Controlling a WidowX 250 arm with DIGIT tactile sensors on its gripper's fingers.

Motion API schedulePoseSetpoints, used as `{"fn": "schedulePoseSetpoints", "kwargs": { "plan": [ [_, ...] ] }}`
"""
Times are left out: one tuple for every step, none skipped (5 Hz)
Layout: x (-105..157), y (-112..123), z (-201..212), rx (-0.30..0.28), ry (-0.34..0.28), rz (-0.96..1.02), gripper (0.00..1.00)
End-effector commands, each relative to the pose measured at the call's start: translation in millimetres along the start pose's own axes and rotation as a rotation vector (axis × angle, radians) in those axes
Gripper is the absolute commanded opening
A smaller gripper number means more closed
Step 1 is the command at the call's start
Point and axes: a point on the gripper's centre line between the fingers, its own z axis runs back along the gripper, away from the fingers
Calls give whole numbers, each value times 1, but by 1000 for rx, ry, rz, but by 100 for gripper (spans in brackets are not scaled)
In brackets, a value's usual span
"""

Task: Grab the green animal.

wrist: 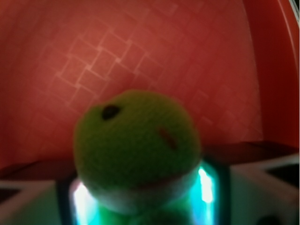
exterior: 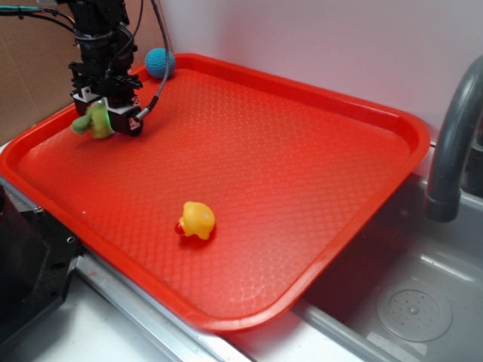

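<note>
The green animal [exterior: 93,121] is a small fuzzy yellow-green plush, held at the far left corner of the red tray [exterior: 302,151]. My gripper [exterior: 106,119] is shut on it, and the toy seems to hang just above the tray floor. In the wrist view its round green head [wrist: 136,140] with a dark eye and a red mouth fills the middle, squeezed between my glowing fingers [wrist: 206,185]. Its body below the head is hidden by the jaws.
A blue crocheted ball [exterior: 160,62] lies in the tray's far corner, just right of my arm. A yellow rubber duck [exterior: 197,220] sits near the tray's front. A grey faucet [exterior: 453,143] and a sink [exterior: 407,309] are at the right.
</note>
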Motion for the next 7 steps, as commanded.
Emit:
{"fn": "schedulePoseSetpoints", "kwargs": {
  "plan": [
    [-40,-46,94,37,-179,-168,0],
    [-55,-60,115,26,-210,-210,0],
    [-64,-76,131,15,-249,-244,0],
    [-72,-85,150,-30,-293,-253,0],
    [-78,-82,159,-88,-297,-209,0],
    [-80,-76,170,-145,-300,-137,0],
    [-79,-69,178,-169,-314,-100,0]
  ]
}}
